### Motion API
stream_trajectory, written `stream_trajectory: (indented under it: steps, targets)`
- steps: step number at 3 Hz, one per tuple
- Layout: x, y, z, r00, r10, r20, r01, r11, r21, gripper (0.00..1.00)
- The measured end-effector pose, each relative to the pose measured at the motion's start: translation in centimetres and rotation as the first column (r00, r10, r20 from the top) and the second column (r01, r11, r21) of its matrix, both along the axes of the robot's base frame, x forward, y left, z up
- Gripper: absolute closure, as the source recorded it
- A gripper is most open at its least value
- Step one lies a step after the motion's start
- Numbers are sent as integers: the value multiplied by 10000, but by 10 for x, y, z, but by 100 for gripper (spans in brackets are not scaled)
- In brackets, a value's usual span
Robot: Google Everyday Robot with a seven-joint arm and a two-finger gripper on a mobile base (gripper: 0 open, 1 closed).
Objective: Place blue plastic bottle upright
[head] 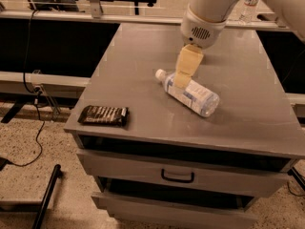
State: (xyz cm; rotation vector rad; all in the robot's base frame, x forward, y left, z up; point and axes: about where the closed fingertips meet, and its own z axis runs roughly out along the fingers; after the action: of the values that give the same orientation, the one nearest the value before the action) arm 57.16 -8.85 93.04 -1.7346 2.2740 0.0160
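Note:
The blue plastic bottle (194,95) lies on its side on the grey cabinet top (138,66). Its white cap points to the back left and its base to the front right. My gripper (183,75), pale yellow under a white arm, hangs down from above. Its tip is at the bottle's neck end, just behind the cap, well above the bottle. The green-and-white can is hidden behind my arm.
A dark snack bar (104,115) lies near the front left corner. A small clear bottle (248,6) stands far back on the right. Drawers with a black handle (177,176) are below the top. Cables and a stand leg lie on the floor at the left.

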Motion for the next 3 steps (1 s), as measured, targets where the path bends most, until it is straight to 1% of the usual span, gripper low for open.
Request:
stream_trajectory:
  steps: [1, 2, 3]
  targets:
    - [13, 9, -14, 9970, -771, -109, 763, 9954, -574, 0]
    - [25, 11, -34, 9811, -1894, -384, 1861, 9796, -754, 0]
    - [31, 15, -55, 9656, -2528, -602, 2475, 9653, -836, 0]
